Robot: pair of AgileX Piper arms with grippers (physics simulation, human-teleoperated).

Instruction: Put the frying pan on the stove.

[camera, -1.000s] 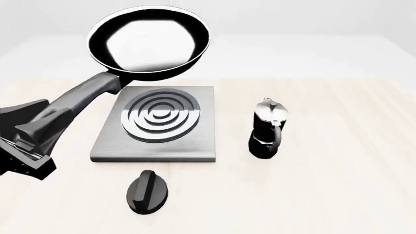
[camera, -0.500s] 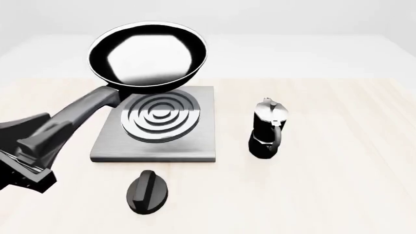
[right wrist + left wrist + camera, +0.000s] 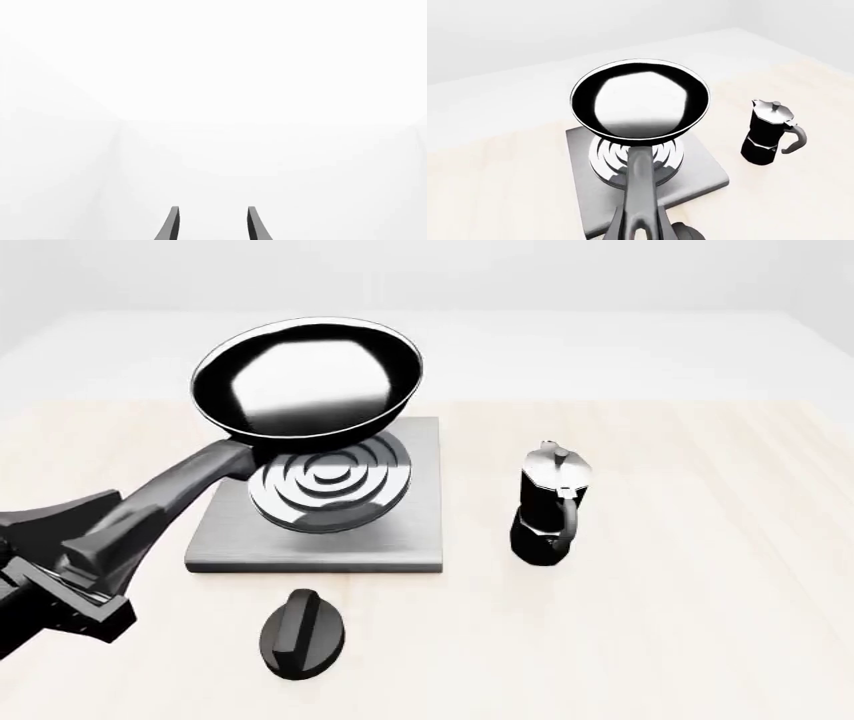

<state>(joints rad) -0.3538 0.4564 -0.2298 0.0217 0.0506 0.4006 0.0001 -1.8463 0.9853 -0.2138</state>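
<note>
Left wrist view: the frying pan (image 3: 639,101) hangs in the air above the stove (image 3: 647,175), its long handle running back toward the camera, where the left gripper (image 3: 639,231) is clamped on it. The moka pot (image 3: 771,132) stands at the stove's 3 o'clock.

Front view: the frying pan (image 3: 308,377) overlaps the stove's (image 3: 320,535) 12 o'clock edge, not yet resting on the rings. The left gripper (image 3: 94,540) holds the handle far from the bowl; I judge the pan rigid and bowl-heavy, so it will lever downward and a grip nearer the bowl would steady it. The knob (image 3: 300,633) lies at 6 o'clock. Compared with half a second ago, the pan is lower and nearer the burner.

Right wrist view: the right gripper (image 3: 212,223) is spread apart, empty, facing blank white.
</note>
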